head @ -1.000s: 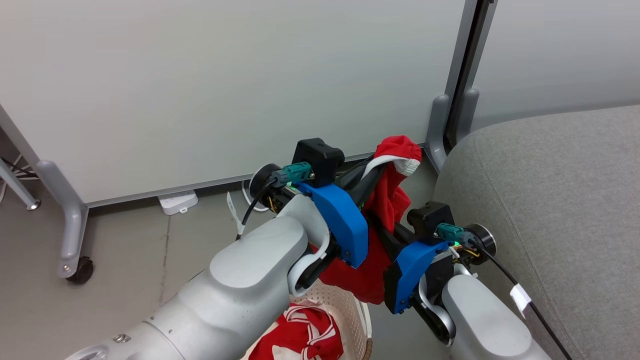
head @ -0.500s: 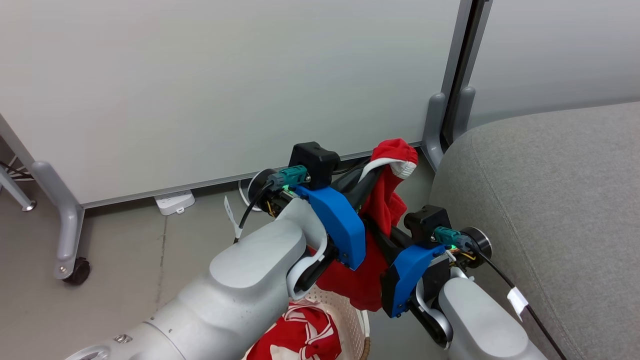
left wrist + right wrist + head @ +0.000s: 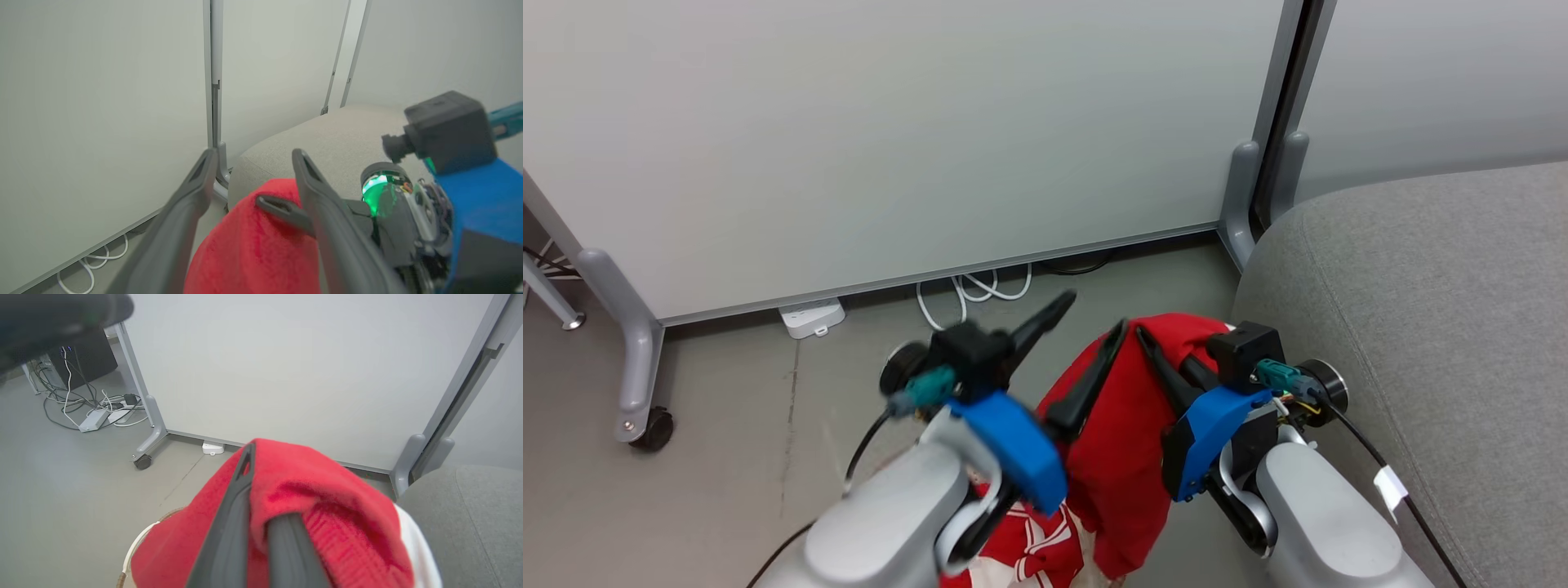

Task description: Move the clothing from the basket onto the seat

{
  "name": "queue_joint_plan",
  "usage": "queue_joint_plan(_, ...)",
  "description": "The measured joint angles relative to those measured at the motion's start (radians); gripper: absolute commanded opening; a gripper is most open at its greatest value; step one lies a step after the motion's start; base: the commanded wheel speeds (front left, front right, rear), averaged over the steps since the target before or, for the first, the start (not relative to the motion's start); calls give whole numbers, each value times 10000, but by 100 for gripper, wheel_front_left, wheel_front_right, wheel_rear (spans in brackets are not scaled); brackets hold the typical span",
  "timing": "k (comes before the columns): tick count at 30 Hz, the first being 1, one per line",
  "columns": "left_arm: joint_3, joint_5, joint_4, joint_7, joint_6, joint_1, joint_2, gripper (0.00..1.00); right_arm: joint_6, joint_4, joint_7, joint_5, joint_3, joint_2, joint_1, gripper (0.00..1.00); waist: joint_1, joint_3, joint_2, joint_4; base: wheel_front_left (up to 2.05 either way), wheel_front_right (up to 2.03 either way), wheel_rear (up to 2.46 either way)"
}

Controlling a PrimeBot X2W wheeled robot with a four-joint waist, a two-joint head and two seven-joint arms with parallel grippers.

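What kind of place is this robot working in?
Probably an office or lab space: pale partition panels on grey castered legs, a white power strip with loose cables, and a grey fabric-upholstered seat.

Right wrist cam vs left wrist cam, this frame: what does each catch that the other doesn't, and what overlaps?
Right wrist, not left wrist: the basket rim below the hanging fabric, a floor cable tangle, and the partition's caster.
Left wrist, not right wrist: the right arm's green-lit wrist and the black camera box on it.
Both: the red clothing pinched in the right end effector, the grey seat beside it, and the pale partition behind.
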Motion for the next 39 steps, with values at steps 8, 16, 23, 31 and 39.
queue_joint_plan(8, 1735, 1962, -1801, 0, -217, 2765, 694, 100, 0, -372, 90, -238, -391, -25, 287, 0, -1, 3, 0, 79, 0, 0, 0)
queue_joint_plan(16, 3565, 3258, -2491, -2, -485, 4969, 871, 100, 0, -736, 270, -290, -468, -36, 534, 0, -1, -9, 0, 83, 0, 0, 0)
queue_joint_plan(23, 4483, 3946, -2640, 0, -738, 5743, 761, 100, 0, -917, 366, -324, -546, -56, 612, 0, 0, -28, 0, 56, 0, 0, 0)
queue_joint_plan(31, 4966, 4495, -2638, -2, -984, 6009, 470, 100, 0, -1024, 378, -324, -711, -58, 630, 0, -1, 21, 0, -245, 0, 0, 0)
queue_joint_plan(39, 5229, 4865, -2661, -2, -1091, 5909, 349, 100, 0, -1062, 366, -322, -782, -96, 578, 0, -1, 196, 0, -1373, 0, 0, 0)
